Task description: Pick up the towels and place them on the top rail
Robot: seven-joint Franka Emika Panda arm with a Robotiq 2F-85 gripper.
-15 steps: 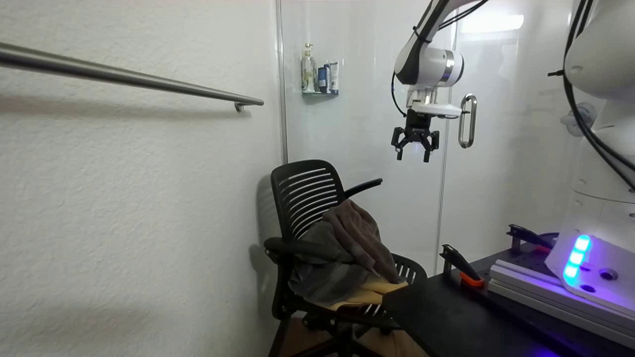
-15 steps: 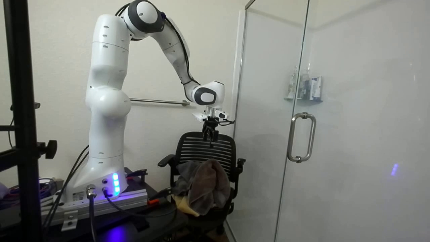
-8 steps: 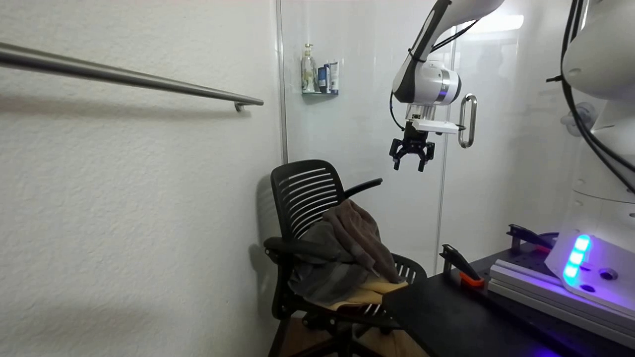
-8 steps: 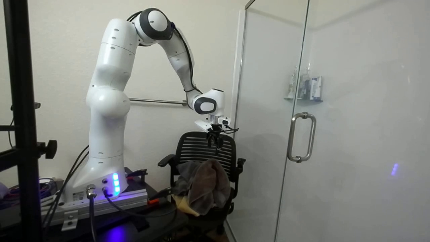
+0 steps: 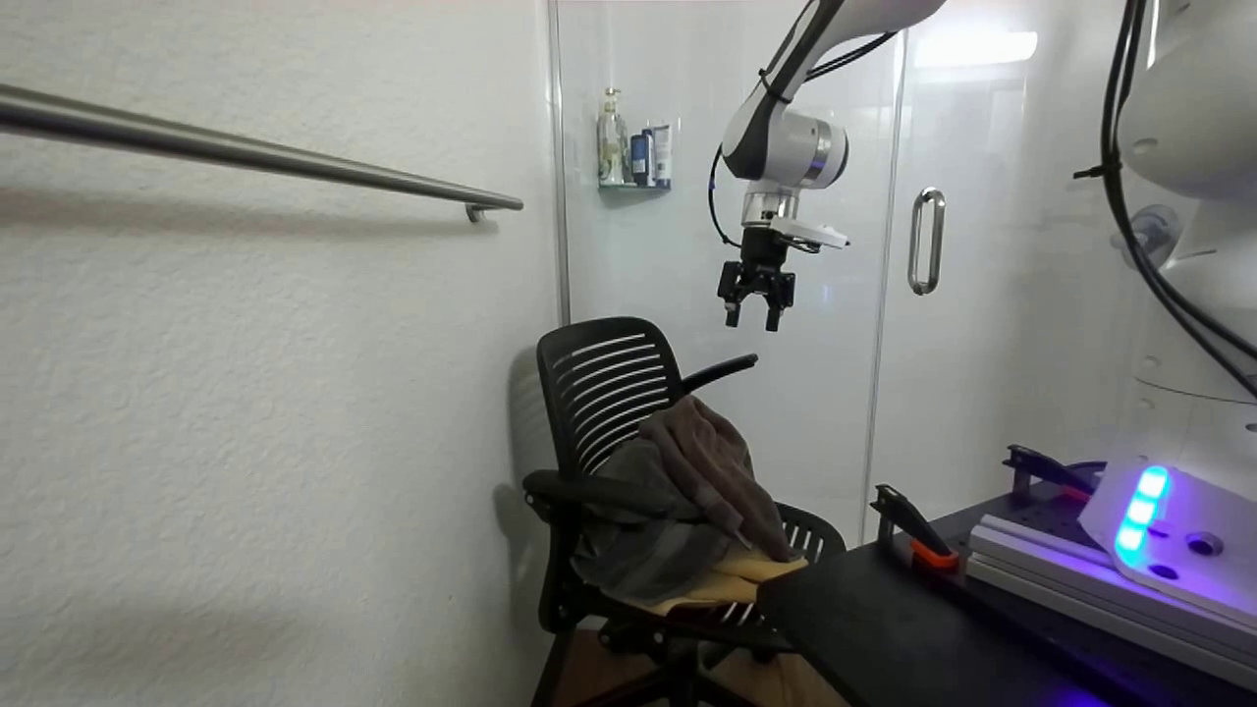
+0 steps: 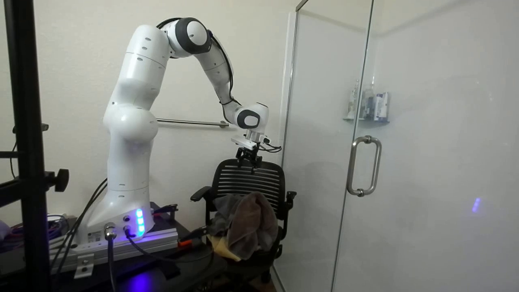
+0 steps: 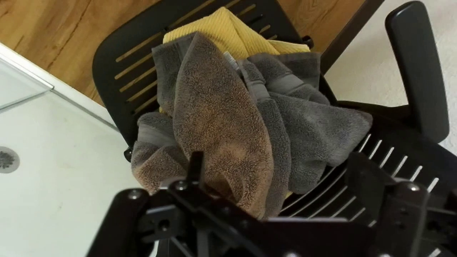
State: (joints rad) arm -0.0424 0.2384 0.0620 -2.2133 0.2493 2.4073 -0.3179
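At the far left the rail [image 5: 260, 153] stands out from the wall [image 5: 295, 412] and runs out of frame; no towel hangs on the stretch that shows. In an exterior view, the arm [image 6: 130, 129] stands in front of part of it, so that part cannot be checked. The placing half of the task looks not yet begun, and all of it seems left to do.

Next comes the chair [image 5: 609, 330], by the wall, bearing the towels [image 5: 678, 550] in one loose heap. In the wrist view, again going rightward, a brown fold [image 7: 217, 100] lies on top, yellow cloth [image 7: 221, 32] shows from under it toward the top, and grey cloth [image 7: 310, 121] spreads at the right. Where each towel ends is hard to make out, so how many wait to be hung cannot be counted. None is lifted.

Farther right, above the towels and well apart from them, hangs the gripper [image 5: 752, 319], released, its jaws spread with nothing between them. My reading is an approach to a pick: coming down, pinching and raising the cloth are all ahead, then the carry across to the rail. The brown fold seems the easiest to catch, though a pinch there might drag a neighbouring towel along.

At lower right is the counter [image 5: 884, 619] with the robot base [image 5: 1203, 594] on it; it seems to have no part in what is left.
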